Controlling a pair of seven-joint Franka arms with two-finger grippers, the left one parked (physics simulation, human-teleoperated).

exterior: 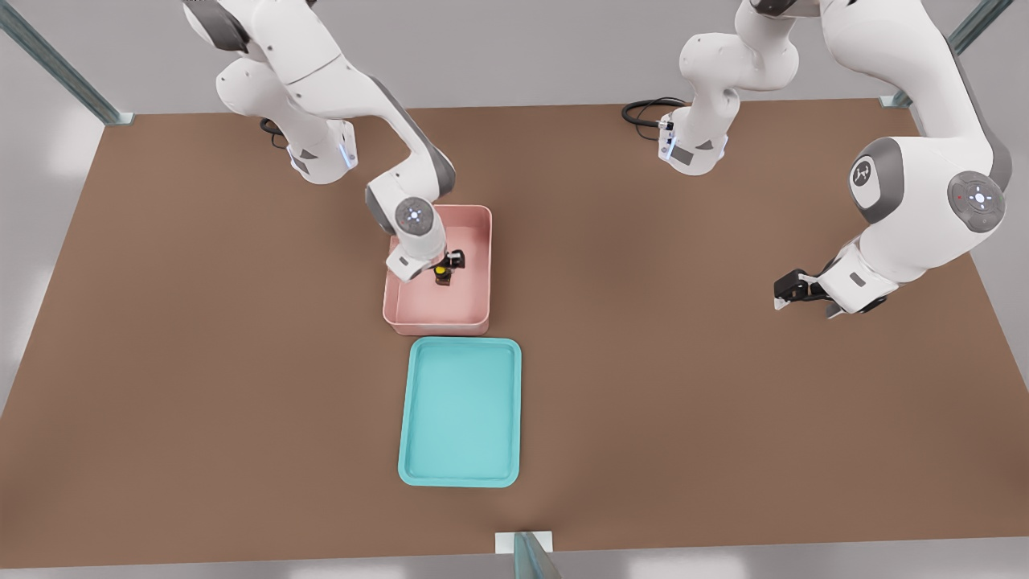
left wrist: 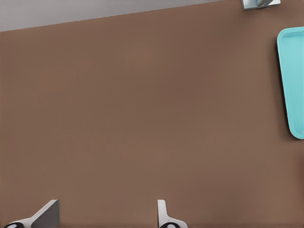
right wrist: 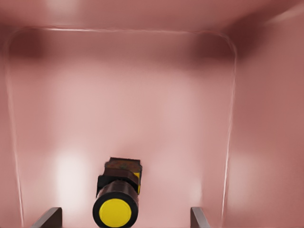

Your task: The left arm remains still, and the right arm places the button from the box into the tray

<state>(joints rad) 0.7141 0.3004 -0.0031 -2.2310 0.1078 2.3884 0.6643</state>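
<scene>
Brown tabletop fills the front view. Just above frame centre sits the pink box (exterior: 438, 269), and right below it the teal tray (exterior: 460, 412), not touching. The right arm (exterior: 354, 96) bends down from the upper left, its wrist tipped so the gripper (exterior: 444, 268) hangs low inside the box, over the button (exterior: 441, 274).

Left wrist view: bare table, with the tray's edge (left wrist: 292, 80) at the right.

Right wrist view: the fingers (right wrist: 47, 218) stand wide apart at the bottom corners. The button (right wrist: 118, 197) stands upright on the box floor (right wrist: 142, 109), between them but unclasped. It looks light and rigid; the squarer black body seems the safer hold than the round cap.
</scene>
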